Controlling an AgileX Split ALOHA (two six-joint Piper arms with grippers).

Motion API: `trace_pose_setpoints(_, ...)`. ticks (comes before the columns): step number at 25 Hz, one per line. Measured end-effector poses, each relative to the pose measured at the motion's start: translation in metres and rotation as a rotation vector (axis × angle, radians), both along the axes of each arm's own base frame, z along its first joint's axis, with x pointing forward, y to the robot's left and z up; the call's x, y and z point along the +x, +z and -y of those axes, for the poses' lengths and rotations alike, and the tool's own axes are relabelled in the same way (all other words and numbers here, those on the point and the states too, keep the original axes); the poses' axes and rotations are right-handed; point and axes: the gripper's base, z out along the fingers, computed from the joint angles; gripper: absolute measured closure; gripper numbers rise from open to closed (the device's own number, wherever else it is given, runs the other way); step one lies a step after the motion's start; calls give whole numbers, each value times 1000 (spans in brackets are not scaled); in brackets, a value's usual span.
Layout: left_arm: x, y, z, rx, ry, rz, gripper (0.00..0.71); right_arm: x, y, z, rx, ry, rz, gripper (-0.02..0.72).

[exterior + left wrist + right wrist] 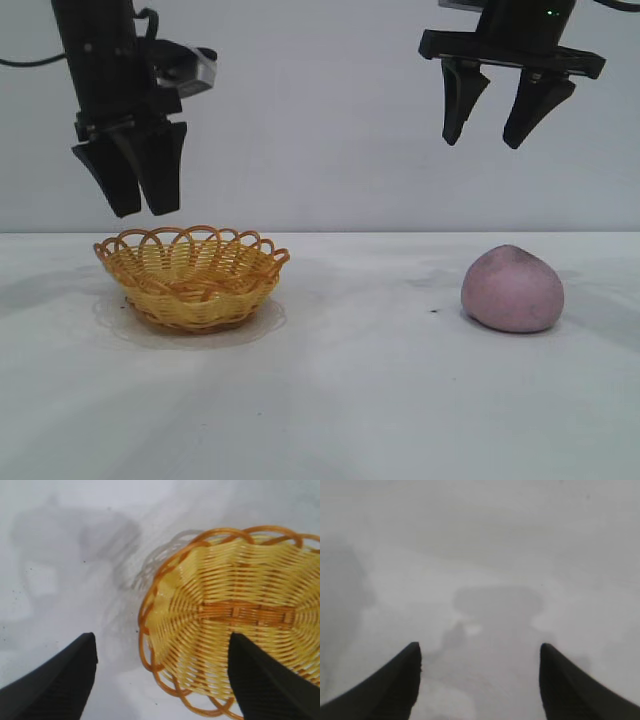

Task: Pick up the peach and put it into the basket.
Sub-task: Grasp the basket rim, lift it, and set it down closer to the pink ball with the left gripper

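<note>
The pinkish-mauve peach [513, 289] rests on the white table at the right. High above it, a little to its left, my right gripper [487, 142] hangs open and empty; its wrist view holds only bare table between the fingertips [479, 650]. The yellow wicker basket [190, 277] with its orange looped rim stands at the left, empty. My left gripper [143, 212] hovers open just above the basket's left rim. In the left wrist view the basket [235, 615] lies partly under one finger, and the gripper [161, 641] has nothing in it.
The white table [340, 400] runs wide and flat between basket and peach, with a plain grey wall behind. Small dark specks mark the surface near the peach.
</note>
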Motion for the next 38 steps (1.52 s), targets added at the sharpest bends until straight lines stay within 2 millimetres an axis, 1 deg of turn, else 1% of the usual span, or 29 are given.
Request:
trace_pose_setpoints(1, 2, -3, 1, 4, -13, -4, 245, 0, 0, 0, 1, 0, 3, 269)
trace_pose_setpoints(2, 3, -6, 2, 6, -26, -6, 265, 0, 0, 0, 1, 0, 4, 269)
trace_pose_setpoints(8, 4, -22, 18, 43, -88, -21, 459, 1, 1, 0, -4, 1, 16, 269)
trace_pose_setpoints(9, 4, -26, 18, 59, -97, -26, 448, 1, 1, 0, -5, 1, 17, 269)
trace_pose_setpoints(12, 4, -38, 17, 118, -73, -46, 448, 2, 1, 1, -9, 3, 20, 269)
trace_pose_setpoints(13, 4, -39, 17, 127, -40, -56, 501, 2, 1, 1, -11, 3, 21, 269)
trace_pose_setpoints(14, 4, -40, 17, 130, -19, -61, 535, 2, 1, 1, -11, 3, 21, 269)
trace_pose_setpoints(16, 5, -37, 18, 124, 16, -64, 626, 2, 1, 1, -12, 4, 23, 269)
trace_pose_setpoints(17, 4, -36, 18, 116, 22, -66, 648, 2, 1, 1, -12, 4, 23, 269)
trace_pose_setpoints(18, 4, -33, 19, 105, 30, -64, 636, 2, 1, 1, -12, 4, 23, 269)
trace_pose_setpoints(21, 2, -24, 22, 69, 77, -83, 636, 2, 1, 1, -12, 4, 23, 269)
trace_pose_setpoints(23, 1, -20, 23, 52, 139, -108, 710, 2, 1, 1, -12, 4, 23, 269)
trace_pose_setpoints(28, -1, -13, 24, 32, 366, -163, 710, 2, 1, 1, -12, 4, 23, 269)
trace_pose_setpoints(31, -3, 2, 25, -5, 463, -163, 710, 2, 1, 1, -14, 5, 24, 269)
trace_pose_setpoints(33, -5, 17, 24, -26, 514, -146, 710, 2, 1, 1, -14, 5, 24, 269)
trace_pose_setpoints(35, -8, 32, 25, -58, 547, -134, 710, 2, 1, 1, -14, 5, 24, 269)
trace_pose_setpoints(38, -13, 45, 27, -107, 566, -144, 710, 2, 1, 1, -13, 4, 26, 269)
